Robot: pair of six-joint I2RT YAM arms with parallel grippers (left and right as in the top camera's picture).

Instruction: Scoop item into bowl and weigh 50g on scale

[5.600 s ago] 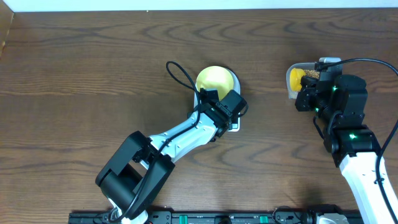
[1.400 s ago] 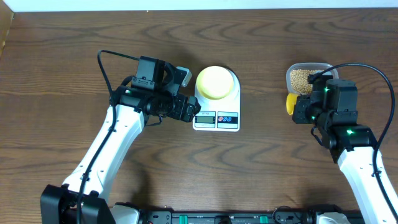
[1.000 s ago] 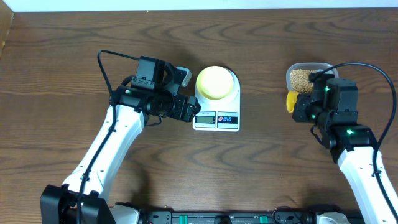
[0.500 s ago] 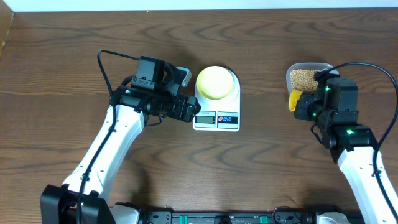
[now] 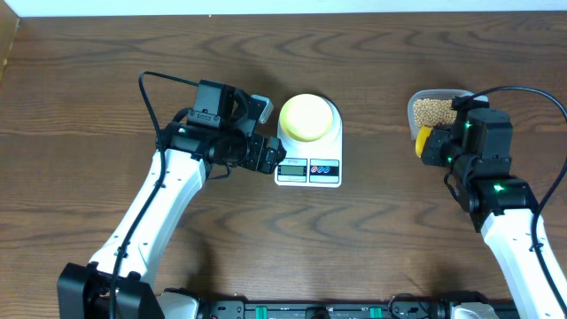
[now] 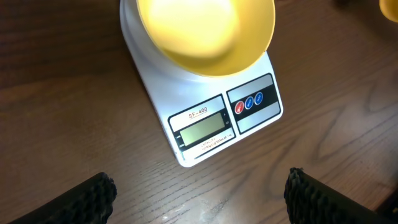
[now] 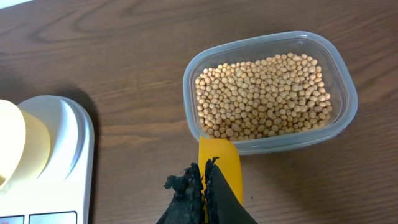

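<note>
The pale-yellow bowl (image 5: 307, 117) stands on the white scale (image 5: 308, 168), in the middle of the table (image 5: 89, 71). The left gripper (image 6: 202, 196) hangs just beside the left side of the scale, at the level of the display. Its claw is wide and it holds nothing. At the far right the beans (image 7: 264, 93) lie in a clear container (image 7: 346, 118). The right gripper (image 7: 204, 182) is on the near side of the container, its claw closed tight on a yellow scoop (image 7: 219, 158), whose end reaches the container's near wall.
</note>
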